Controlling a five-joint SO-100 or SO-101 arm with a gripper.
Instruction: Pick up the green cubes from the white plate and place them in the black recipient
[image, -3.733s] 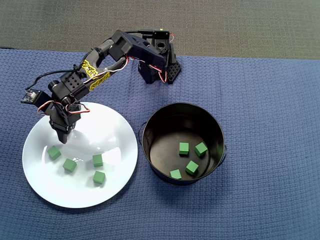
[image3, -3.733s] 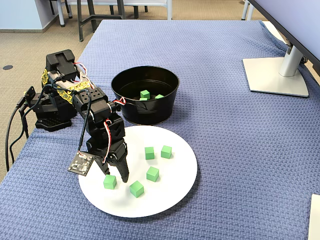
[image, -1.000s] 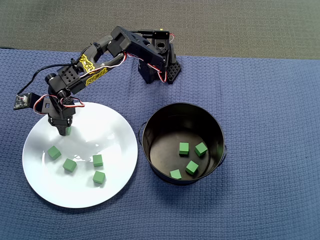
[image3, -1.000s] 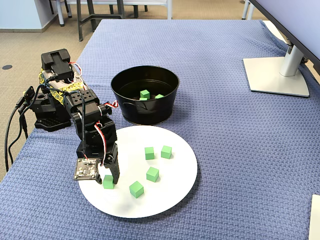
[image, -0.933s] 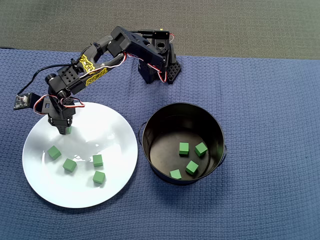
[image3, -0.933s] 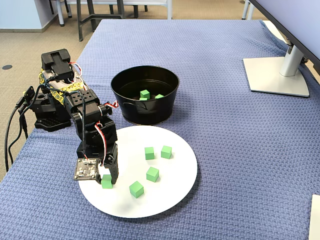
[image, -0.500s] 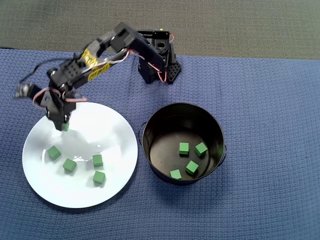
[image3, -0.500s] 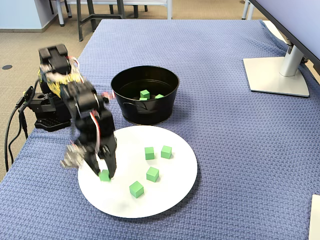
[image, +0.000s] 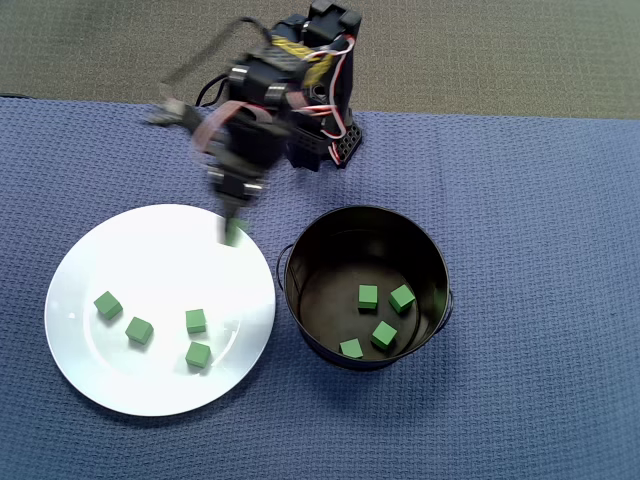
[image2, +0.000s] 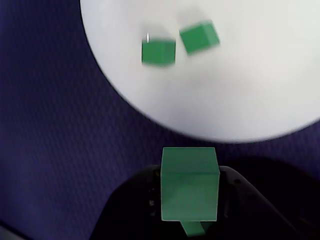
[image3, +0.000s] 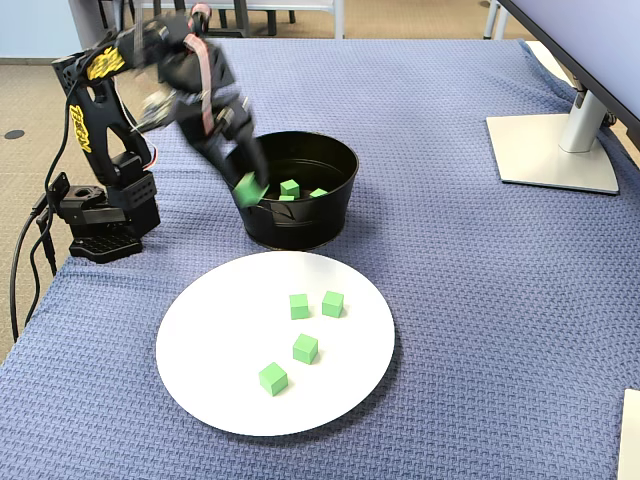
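Observation:
My gripper (image: 235, 230) is shut on one green cube (image: 236, 235) and holds it in the air over the far right rim of the white plate (image: 90, 270), left of the black pot (image: 300, 250). In the wrist view the held cube (image2: 190, 182) sits between the dark jaws, above blue cloth near the plate's edge (image2: 240, 100). In the fixed view the gripper (image3: 248, 188) hangs beside the pot's left wall (image3: 300, 225). Several green cubes (image: 139, 330) lie on the plate. Several more (image: 369, 296) lie inside the pot.
Blue woven cloth (image: 540, 220) covers the table. The arm's base (image3: 100, 215) stands at the table's far left in the fixed view. A monitor stand (image3: 555, 150) is at the right. Beige floor (image: 500, 50) lies beyond the table's far edge.

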